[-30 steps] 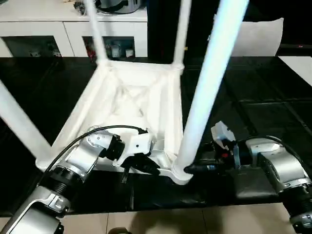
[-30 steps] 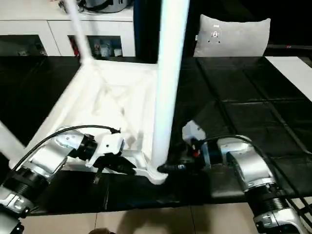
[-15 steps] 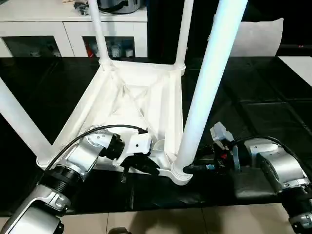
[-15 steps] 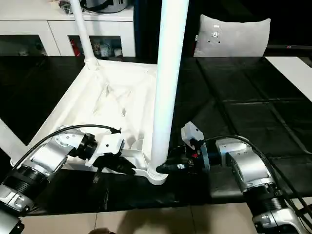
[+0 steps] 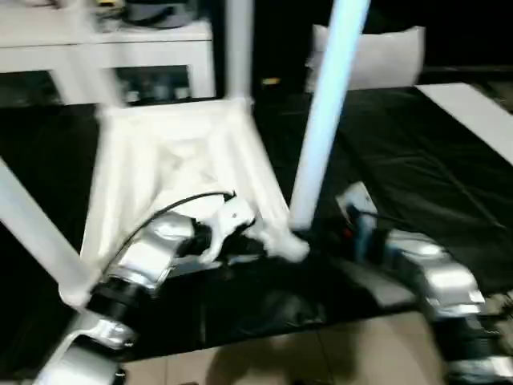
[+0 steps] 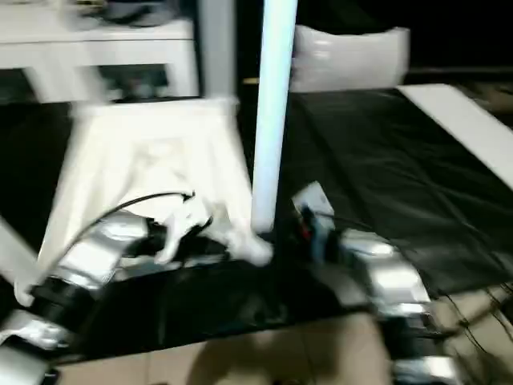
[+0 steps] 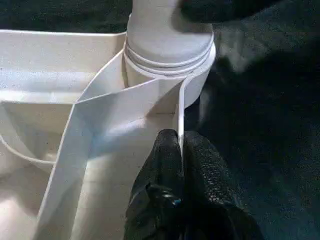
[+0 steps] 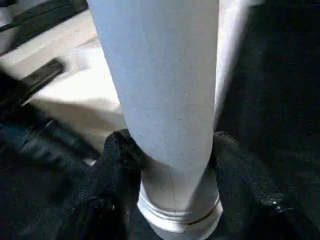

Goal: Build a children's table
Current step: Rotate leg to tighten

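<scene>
1. The right gripper (image 8: pixel 167 165) had its two black fingers (image 8: pixel 120 155) pressed against opposite sides of a long tapered white tubular leg (image 8: pixel 160 90), just above the leg's ringed foot; it was clamped on that leg.
2. The left gripper (image 7: pixel 179 150) was pinched together on the thin upright rim wall of the white plastic rectangular tabletop (image 5: pixel 172 160), one black pad on each face of the wall, right beside the round corner socket (image 7: pixel 170 55).
3. The tabletop lay upside down on a table covered with a black sheet, its ribbed underside facing up, at about 10 o'clock from the right gripper in the head views.
4. The gripped leg stood upright in the near corner socket at the tabletop's 5 o'clock corner.
5. A second white leg (image 5: pixel 238 48) rose from the far corner at 1 o'clock.
6. A third white leg (image 5: pixel 36 233) slanted off the near 7 o'clock corner.
7. A pale cushion (image 5: pixel 377 56) stood at 12 o'clock beyond the covered table, beside a white cabinet (image 5: pixel 120 48).
</scene>
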